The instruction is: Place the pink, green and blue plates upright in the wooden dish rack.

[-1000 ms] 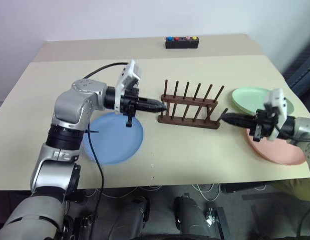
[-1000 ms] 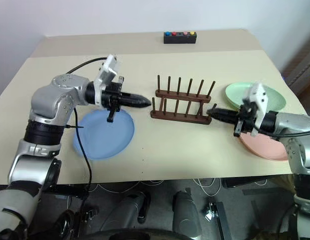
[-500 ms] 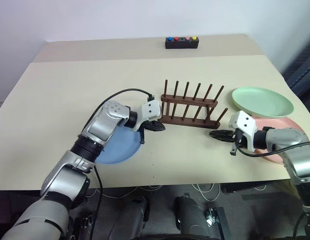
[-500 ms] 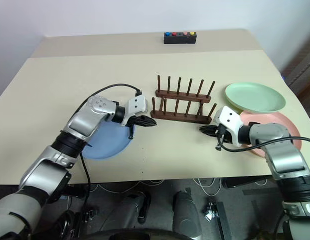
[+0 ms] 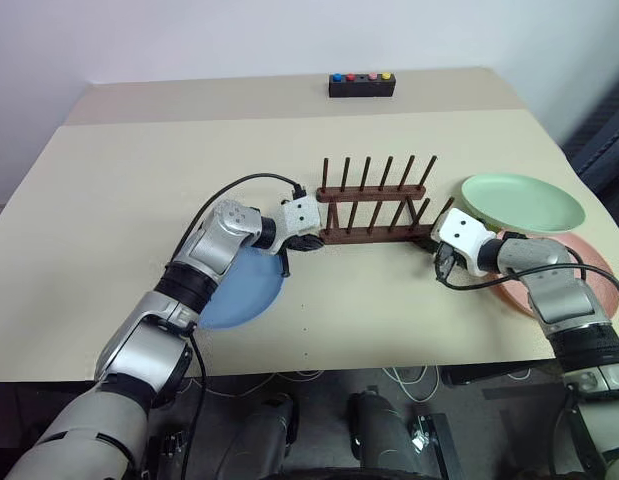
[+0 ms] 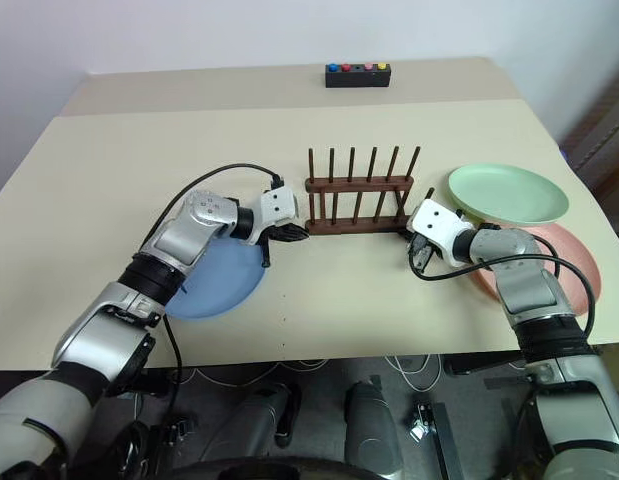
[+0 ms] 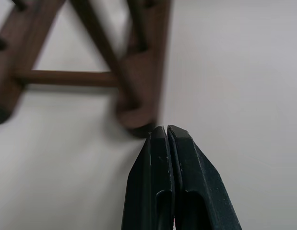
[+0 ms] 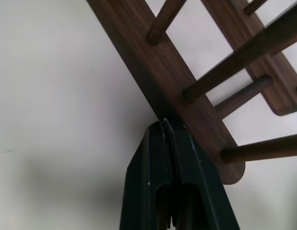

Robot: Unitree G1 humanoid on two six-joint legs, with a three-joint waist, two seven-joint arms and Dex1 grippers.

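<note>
Three plates (image 5: 524, 200) on beige table (image 5: 139, 180).

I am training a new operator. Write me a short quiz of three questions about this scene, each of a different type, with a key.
1. True or false: a plate already stands in the wooden dish rack.
2. Which plate lies under the left arm? A pink B green C blue
3. Fill in: both the left gripper and the right gripper are ____, at opposite ends of the rack.

Key: 1 false; 2 C, the blue plate; 3 shut.
</note>
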